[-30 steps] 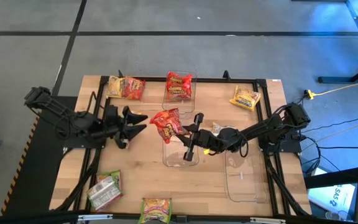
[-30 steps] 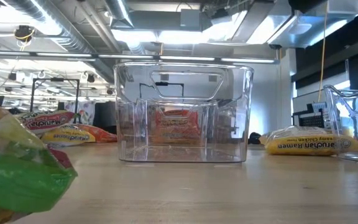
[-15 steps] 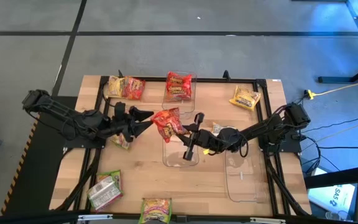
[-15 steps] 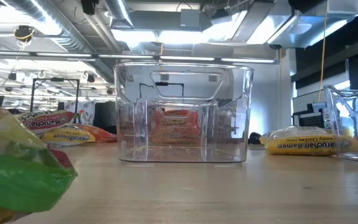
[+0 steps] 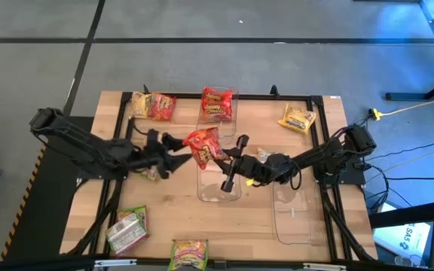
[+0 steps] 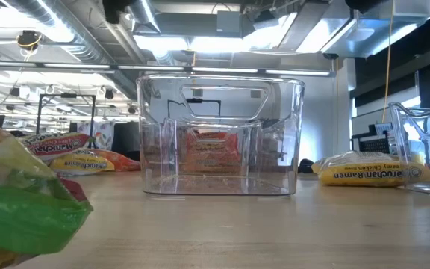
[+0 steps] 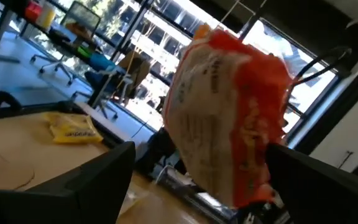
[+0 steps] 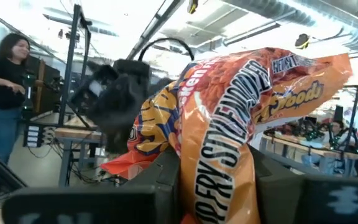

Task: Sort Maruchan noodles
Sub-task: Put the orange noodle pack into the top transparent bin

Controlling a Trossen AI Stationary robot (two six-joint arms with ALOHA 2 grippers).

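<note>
Left hand nearer (almost touching) red packet

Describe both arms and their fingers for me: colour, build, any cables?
Both arms are dark, nearly black, built of slim jointed segments. The left gripper ends in two pointed black fingers; the right gripper has blocky dark fingers and a wrist with a small yellow spot. Thin black cables loop along the right arm. No markings are readable.

Bright, even ceiling light fills the room, with glare from the strip lights overhead. The left wrist view is motion-blurred, and the near green packet in the low view sits out of focus.
</note>
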